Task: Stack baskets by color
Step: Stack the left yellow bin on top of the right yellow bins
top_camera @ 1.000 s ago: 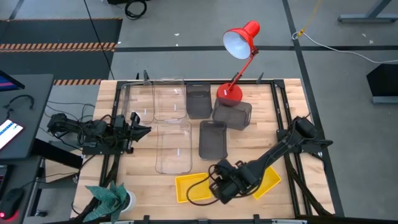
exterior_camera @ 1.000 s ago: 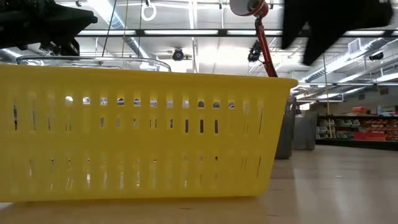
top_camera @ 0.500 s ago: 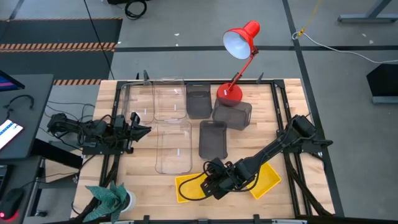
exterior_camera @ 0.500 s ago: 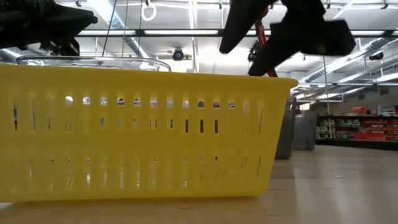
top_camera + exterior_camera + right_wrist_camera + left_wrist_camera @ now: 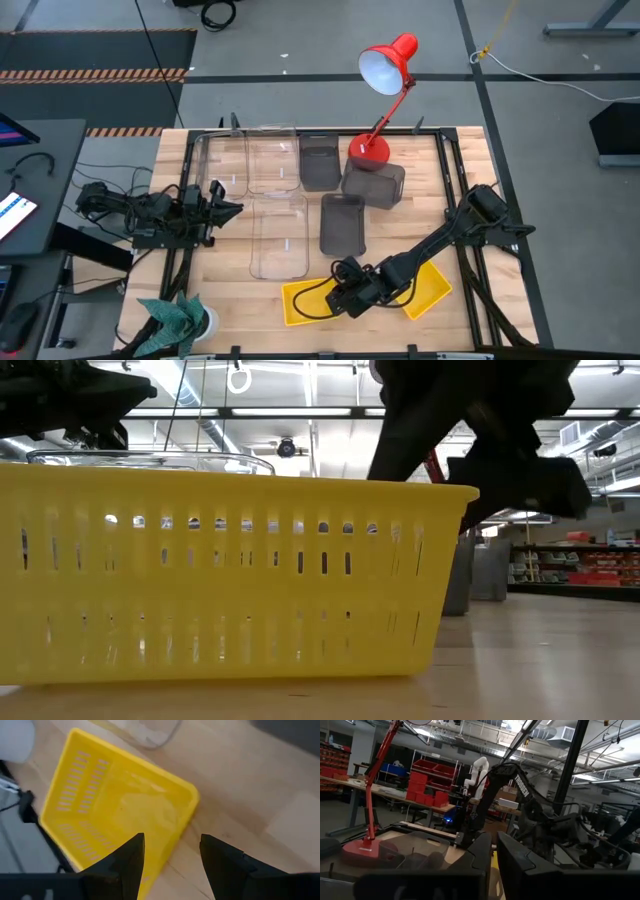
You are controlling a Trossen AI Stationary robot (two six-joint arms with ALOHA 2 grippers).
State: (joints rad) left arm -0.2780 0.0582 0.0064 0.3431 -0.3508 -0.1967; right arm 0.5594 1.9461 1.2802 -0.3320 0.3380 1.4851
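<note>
A yellow basket (image 5: 308, 301) (image 5: 115, 810) stands on its base at the table's near edge. It fills the low view (image 5: 230, 570). My right gripper (image 5: 347, 296) (image 5: 172, 855) hangs open just above the basket's right end, tipped steeply down, with one finger on each side of the end wall and touching nothing. A second yellow basket (image 5: 430, 288) lies under the right arm. Grey baskets (image 5: 342, 222) (image 5: 320, 162) (image 5: 373, 183) and clear baskets (image 5: 278, 237) (image 5: 272, 160) sit farther back. My left gripper (image 5: 228, 206) (image 5: 494, 865) waits shut at the left edge.
A red desk lamp (image 5: 385, 75) stands on its round base (image 5: 368, 150) at the far edge, beside the grey baskets. A teal plant in a white pot (image 5: 178, 318) sits at the near left corner. Bare wood (image 5: 400, 235) lies between the grey baskets and the right arm.
My right gripper has come down toward the near yellow basket's right end, shifting a little toward the table's left and tipping more steeply downward. The baskets have kept their places.
</note>
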